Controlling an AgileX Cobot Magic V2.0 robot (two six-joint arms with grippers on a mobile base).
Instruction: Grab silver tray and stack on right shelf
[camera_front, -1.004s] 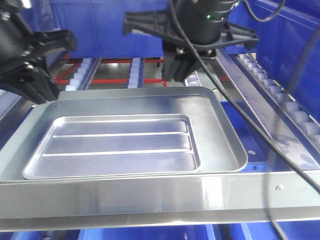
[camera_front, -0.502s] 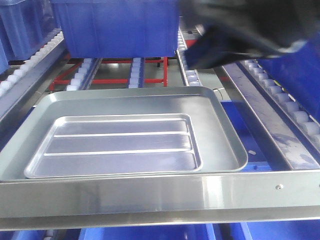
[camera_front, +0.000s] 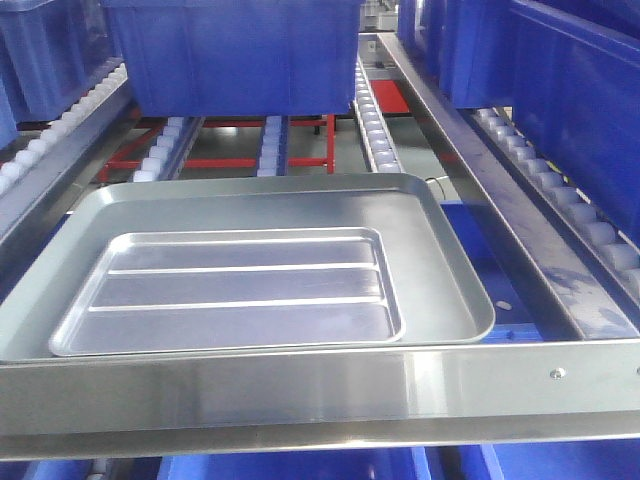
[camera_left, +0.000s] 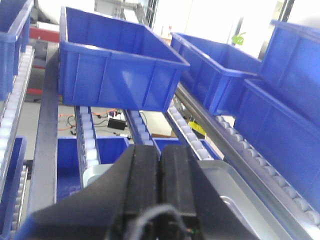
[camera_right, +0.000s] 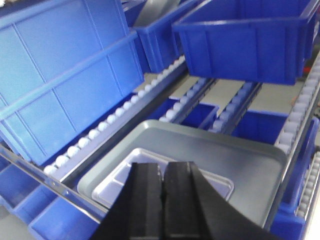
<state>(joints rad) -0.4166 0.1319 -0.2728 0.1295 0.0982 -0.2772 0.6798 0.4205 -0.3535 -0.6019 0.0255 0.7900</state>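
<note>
The silver tray with two long ridges lies flat on the steel flow-rack shelf, behind its shiny front lip. Neither gripper shows in the front view. In the left wrist view my left gripper is shut and empty, high above the tray's corner. In the right wrist view my right gripper is shut and empty, above the ridged tray.
A blue bin stands on the roller rails behind the tray. More blue bins sit on the rack lane to the right. White roller rails run back along both sides of the tray. Lower blue bins show beneath the shelf.
Both arms, which hung over the back of the tray a second ago, have lifted out of the front view. The tray has not moved.
</note>
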